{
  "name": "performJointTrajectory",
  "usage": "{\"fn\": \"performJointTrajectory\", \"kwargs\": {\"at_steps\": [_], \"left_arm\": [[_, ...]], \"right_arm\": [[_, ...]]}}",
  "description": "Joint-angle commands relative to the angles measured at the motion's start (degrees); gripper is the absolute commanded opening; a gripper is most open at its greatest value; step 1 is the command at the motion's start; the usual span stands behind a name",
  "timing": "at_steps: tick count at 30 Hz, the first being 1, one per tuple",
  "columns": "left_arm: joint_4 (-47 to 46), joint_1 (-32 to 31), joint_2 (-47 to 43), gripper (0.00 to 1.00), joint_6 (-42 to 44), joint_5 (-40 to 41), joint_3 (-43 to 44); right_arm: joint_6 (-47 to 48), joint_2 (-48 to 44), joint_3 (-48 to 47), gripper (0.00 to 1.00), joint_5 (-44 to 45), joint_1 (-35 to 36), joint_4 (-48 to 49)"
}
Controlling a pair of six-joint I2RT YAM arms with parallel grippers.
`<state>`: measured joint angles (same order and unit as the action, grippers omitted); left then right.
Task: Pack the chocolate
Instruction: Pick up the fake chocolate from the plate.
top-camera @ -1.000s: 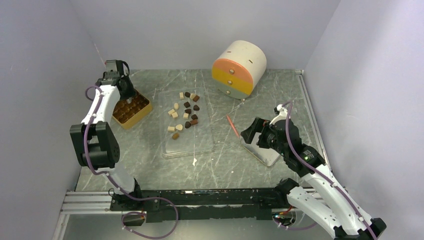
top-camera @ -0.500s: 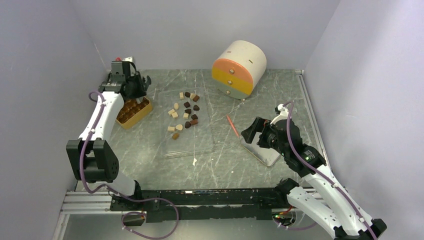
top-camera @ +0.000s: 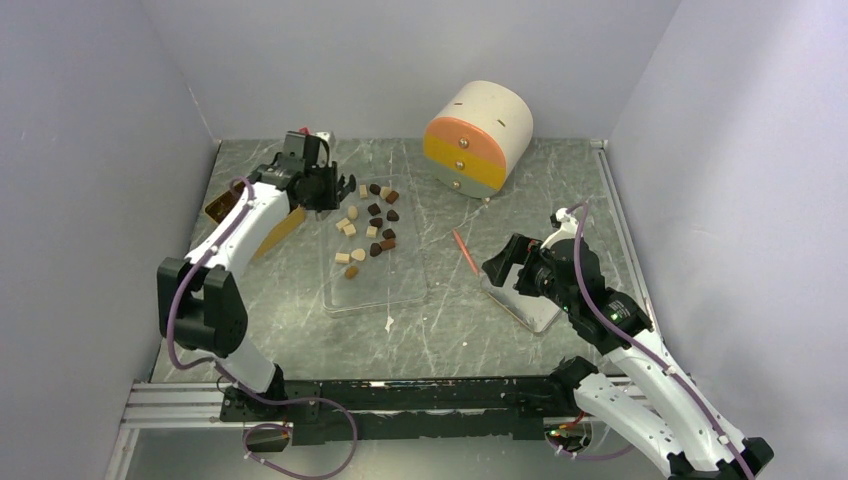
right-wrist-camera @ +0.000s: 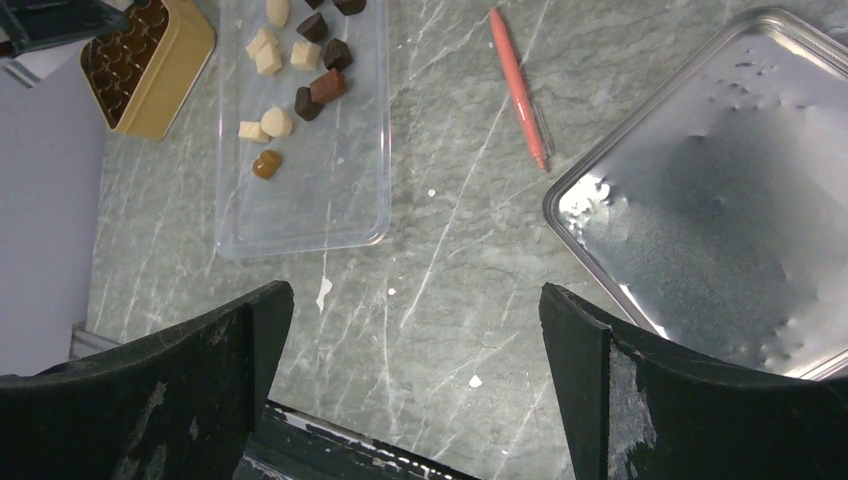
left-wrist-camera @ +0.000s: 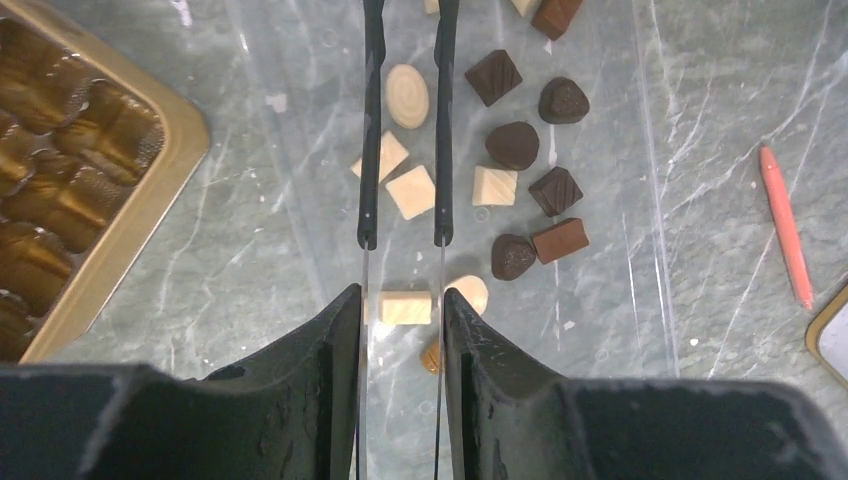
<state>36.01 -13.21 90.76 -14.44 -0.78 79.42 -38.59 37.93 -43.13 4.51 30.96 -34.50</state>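
Note:
Several pieces of chocolate (top-camera: 372, 225), dark, brown and cream, lie on a clear plastic tray (top-camera: 380, 290). My left gripper (top-camera: 318, 185) hovers over the tray's far left part, shut on a thin pair of tweezers (left-wrist-camera: 372, 150) that reach ahead over the pieces. A cream cube (left-wrist-camera: 405, 307) shows on the tray below the left gripper (left-wrist-camera: 402, 295), apart from it. The golden compartmented tray (left-wrist-camera: 150, 190) sits to the left, partly hidden by the arm in the top view. My right gripper (right-wrist-camera: 415, 330) stands wide open and empty above the table, by a silver tin (right-wrist-camera: 700, 200).
An orange-red stick (top-camera: 465, 252) lies between the clear tray and the silver tin (top-camera: 530, 308). A round drawer unit (top-camera: 478, 137) with orange and yellow fronts stands at the back. Walls close in on the left, back and right.
My left arm has swung right, from above the golden tray to above the chocolates on the clear tray. The right arm has not moved.

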Motion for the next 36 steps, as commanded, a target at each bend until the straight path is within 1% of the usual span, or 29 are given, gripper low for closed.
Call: {"fn": "performJointTrajectory", "kwargs": {"at_steps": [1,4,7,13,16,20,24,31,36], "left_arm": [[1.03,-1.96,3.15,0.37,0.48,2.96,4.68],[3.26,-2.46,2.22,0.37,0.35,4.28,3.75],[5.21,-2.68,-0.57,0.38,0.79,4.55,1.14],[11.4,-2.86,-6.07,0.38,1.77,1.6,-3.52],[13.46,-3.13,-9.53,0.39,1.99,2.5,-7.12],[17.75,-3.14,-12.01,0.4,2.23,2.77,-9.44],[16.44,-3.21,-14.91,0.41,2.62,-1.47,-13.67],[14.65,-3.22,-16.14,0.42,2.4,-3.14,-15.82],[15.12,-3.31,-16.41,0.42,2.61,-3.88,-16.65]], "right_arm": [[-0.33,-0.05,-2.6,0.99,1.08,0.15,0.8],[-0.35,-0.46,-3.0,0.99,1.53,0.15,-0.16],[-0.5,-1.11,-2.81,0.99,1.83,0.15,-0.58],[-0.35,-0.54,-2.93,0.99,1.33,0.15,0.27],[0.27,0.46,-3.71,0.99,1.74,0.15,0.0],[0.79,0.9,-4.56,0.99,1.81,0.15,-0.03],[0.8,0.75,-4.53,0.99,2.23,0.15,0.31],[0.18,0.67,-3.67,0.99,1.66,0.16,0.43],[-0.11,-0.46,-3.1,0.99,2.12,0.17,0.28]]}}
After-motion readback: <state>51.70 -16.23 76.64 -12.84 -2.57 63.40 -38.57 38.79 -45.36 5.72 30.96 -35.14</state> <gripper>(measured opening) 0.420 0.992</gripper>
